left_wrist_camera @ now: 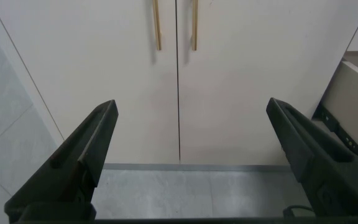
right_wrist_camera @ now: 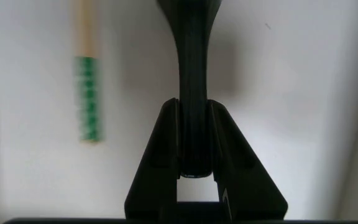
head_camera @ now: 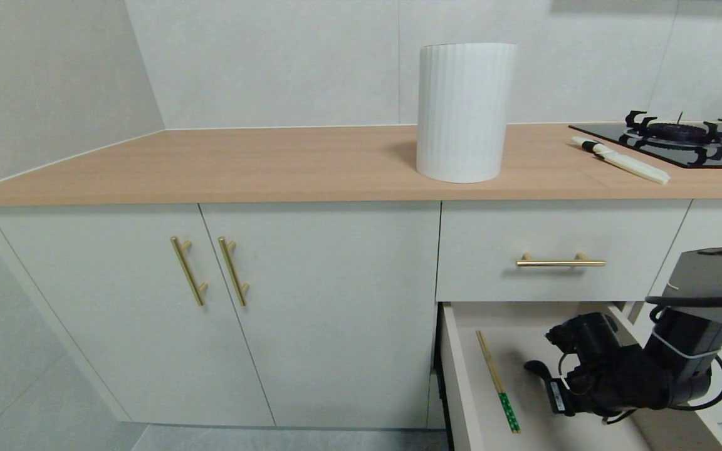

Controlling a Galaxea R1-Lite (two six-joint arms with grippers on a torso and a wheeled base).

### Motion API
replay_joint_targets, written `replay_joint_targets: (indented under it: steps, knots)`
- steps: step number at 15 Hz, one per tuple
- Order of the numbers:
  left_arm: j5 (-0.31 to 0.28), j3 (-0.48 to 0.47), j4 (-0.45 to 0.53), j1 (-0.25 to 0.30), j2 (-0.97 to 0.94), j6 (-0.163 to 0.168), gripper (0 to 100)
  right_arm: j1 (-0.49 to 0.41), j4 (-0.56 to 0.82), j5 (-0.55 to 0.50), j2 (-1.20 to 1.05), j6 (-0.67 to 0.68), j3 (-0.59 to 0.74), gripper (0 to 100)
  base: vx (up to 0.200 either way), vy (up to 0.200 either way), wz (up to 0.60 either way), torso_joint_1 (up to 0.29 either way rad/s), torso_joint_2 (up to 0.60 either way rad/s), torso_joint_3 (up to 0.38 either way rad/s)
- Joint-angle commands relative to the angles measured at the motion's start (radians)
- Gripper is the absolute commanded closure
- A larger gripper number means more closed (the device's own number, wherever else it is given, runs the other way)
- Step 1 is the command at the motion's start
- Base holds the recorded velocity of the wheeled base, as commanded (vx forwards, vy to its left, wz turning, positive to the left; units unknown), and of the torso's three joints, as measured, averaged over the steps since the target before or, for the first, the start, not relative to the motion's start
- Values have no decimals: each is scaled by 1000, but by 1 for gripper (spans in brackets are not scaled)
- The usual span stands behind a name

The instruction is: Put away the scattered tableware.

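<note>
A lower drawer (head_camera: 456,376) stands pulled out at the right. Inside it lies a pair of wooden chopsticks (head_camera: 497,382) with green patterned ends (right_wrist_camera: 89,93). My right gripper (head_camera: 555,383) is down in the drawer, to the right of the chopsticks, shut on a black utensil (head_camera: 535,368) by its slim handle (right_wrist_camera: 191,87). The utensil's far end is wide and rounded. A white knife (head_camera: 621,161) lies on the counter beside the stove. My left gripper (left_wrist_camera: 191,162) hangs open and empty, low in front of the cabinet doors.
A tall white ribbed container (head_camera: 463,113) stands on the wooden counter (head_camera: 242,163). A black gas stove (head_camera: 680,141) sits at the far right. The shut upper drawer (head_camera: 560,263) is just above the open one. Two shut doors with gold handles (left_wrist_camera: 176,25) are to the left.
</note>
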Motion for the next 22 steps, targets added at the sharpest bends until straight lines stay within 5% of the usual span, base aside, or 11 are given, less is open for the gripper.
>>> replay_joint_targets:
  steps: [1,11,12,18,22]
  knots:
    - [0,0,0,0,2,0,0,7,0,0,33,0,-4,100,0,0,0,0,0,0]
    - [0,0,0,0,2,0,0,5,0,-2,35,3,-8,100,0,0,0,0,0,0]
    - [0,0,0,0,2,0,0,5,0,-2,35,2,-8,0,0,0,0,0,0,0]
    - [0,0,0,0,0,0,0,7,0,-2,12,3,6,0,0,0,0,0,0,0]
    - [0,0,0,0,2,0,0,36,81,3,-326,0,79,0,0,0,0,0,0,0]
